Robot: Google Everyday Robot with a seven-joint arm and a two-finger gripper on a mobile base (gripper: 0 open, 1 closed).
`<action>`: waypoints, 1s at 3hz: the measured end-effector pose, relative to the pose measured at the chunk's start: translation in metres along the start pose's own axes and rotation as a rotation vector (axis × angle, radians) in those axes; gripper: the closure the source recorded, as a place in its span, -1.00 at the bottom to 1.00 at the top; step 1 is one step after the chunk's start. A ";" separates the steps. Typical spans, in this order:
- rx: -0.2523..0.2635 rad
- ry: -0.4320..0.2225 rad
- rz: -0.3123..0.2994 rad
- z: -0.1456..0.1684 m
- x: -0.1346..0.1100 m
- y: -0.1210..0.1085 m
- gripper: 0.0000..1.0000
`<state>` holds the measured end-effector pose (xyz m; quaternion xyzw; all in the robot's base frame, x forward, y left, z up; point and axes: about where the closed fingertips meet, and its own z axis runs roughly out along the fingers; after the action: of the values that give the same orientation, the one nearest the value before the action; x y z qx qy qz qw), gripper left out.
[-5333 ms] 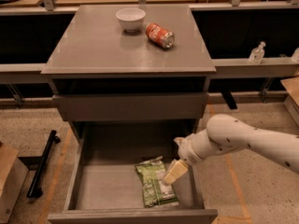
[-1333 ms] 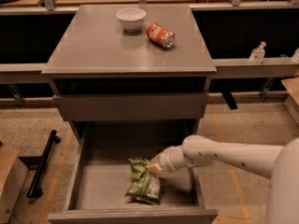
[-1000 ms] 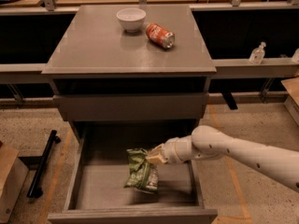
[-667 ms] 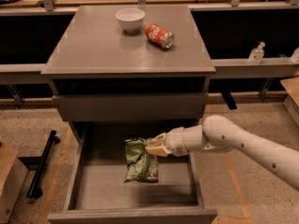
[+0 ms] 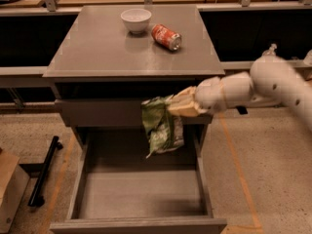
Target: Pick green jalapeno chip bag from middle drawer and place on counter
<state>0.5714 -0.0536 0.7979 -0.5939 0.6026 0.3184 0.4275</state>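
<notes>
My gripper [image 5: 171, 108] is shut on the top of the green jalapeno chip bag [image 5: 160, 126], which hangs crumpled below it. The bag is in the air above the open middle drawer [image 5: 141, 194], level with the closed drawer panel above it and just below the counter's front edge. The drawer floor is bare. The grey counter [image 5: 97, 45] lies behind and above the bag. My white arm [image 5: 253, 87] reaches in from the right.
A white bowl [image 5: 136, 19] and a red soda can [image 5: 165, 36] lying on its side rest at the back of the counter. A black bar [image 5: 45, 172] lies on the floor at left, by a cardboard box [image 5: 9, 189].
My gripper has lifted the bag out of the drawer and raised it up to just under the counter's edge. The drawer now holds nothing.
</notes>
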 end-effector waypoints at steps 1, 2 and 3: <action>0.000 0.054 -0.048 -0.045 -0.053 -0.029 1.00; 0.041 0.042 -0.084 -0.068 -0.072 -0.045 1.00; 0.107 0.033 -0.067 -0.069 -0.072 -0.045 1.00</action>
<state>0.6017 -0.0869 0.8976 -0.5952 0.6055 0.2614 0.4591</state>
